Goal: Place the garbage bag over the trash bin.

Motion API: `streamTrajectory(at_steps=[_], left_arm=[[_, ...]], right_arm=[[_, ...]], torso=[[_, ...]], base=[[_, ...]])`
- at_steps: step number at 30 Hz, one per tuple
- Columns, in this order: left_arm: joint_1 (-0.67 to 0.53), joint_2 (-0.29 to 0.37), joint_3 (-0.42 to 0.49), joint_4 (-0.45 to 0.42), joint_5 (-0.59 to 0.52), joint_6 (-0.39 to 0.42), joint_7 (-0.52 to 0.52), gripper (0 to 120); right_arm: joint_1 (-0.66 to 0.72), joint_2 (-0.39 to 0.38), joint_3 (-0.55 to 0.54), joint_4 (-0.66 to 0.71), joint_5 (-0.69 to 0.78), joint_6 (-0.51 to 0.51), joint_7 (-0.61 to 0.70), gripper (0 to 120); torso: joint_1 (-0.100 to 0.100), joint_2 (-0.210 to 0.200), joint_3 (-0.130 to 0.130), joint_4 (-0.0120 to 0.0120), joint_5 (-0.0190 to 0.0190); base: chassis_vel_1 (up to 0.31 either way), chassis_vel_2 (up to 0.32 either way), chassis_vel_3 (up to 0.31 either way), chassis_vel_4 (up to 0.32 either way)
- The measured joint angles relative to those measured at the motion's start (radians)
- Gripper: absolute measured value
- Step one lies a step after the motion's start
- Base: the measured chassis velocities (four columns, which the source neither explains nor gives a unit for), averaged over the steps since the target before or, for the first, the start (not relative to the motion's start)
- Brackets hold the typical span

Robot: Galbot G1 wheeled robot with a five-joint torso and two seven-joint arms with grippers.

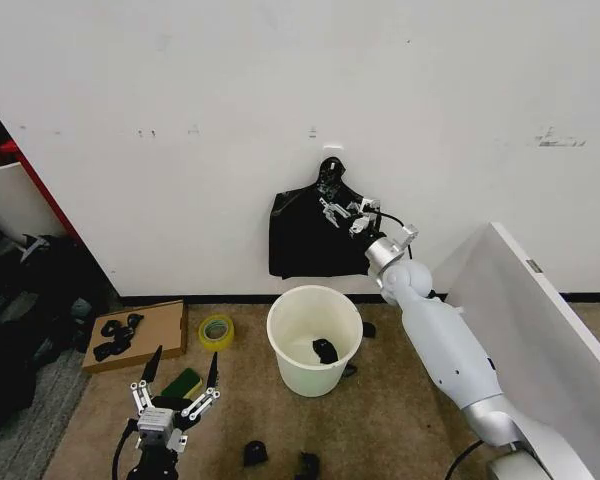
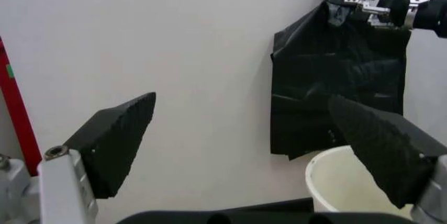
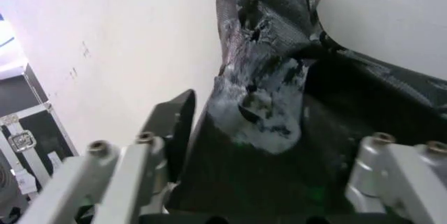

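Garbage bag hanging flat on wall above trash bin; right gripper at its gathered top, fingers spread around crinkled plastic in right wrist view. Small black piece lying inside bin. Left gripper spread wide, holding nothing, left of bin, above green sponge.

No readable text or labels, seemingly, anywhere.

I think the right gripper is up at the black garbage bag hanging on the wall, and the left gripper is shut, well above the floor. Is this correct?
Not fully. The right gripper is indeed up at the garbage bag hanging on the wall above the trash bin. But the left gripper, well above the floor, is open, not shut: the head view shows its fingers spread apart, and the left wrist view shows a wide gap between them.
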Motion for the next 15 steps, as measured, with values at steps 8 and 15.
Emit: streamTrajectory(at_steps=[8,15], left_arm=[[-0.001,0.008,0.0,0.0,-0.001,-0.001,-0.001,97],[-0.006,0.009,0.002,-0.001,-0.002,-0.001,-0.002,97]], right_arm=[[-0.001,-0.006,-0.003,-0.003,-0.001,0.006,0.001,22],[-0.011,-0.022,-0.005,0.008,-0.006,0.017,-0.02,0]], torso=[[0.0,0.0,0.0,0.0001,0.0],[0.0,0.0,0.0,0.0,0.0001]], base=[[0.0,0.0,0.0,0.0],[0.0,0.0,0.0,0.0]])
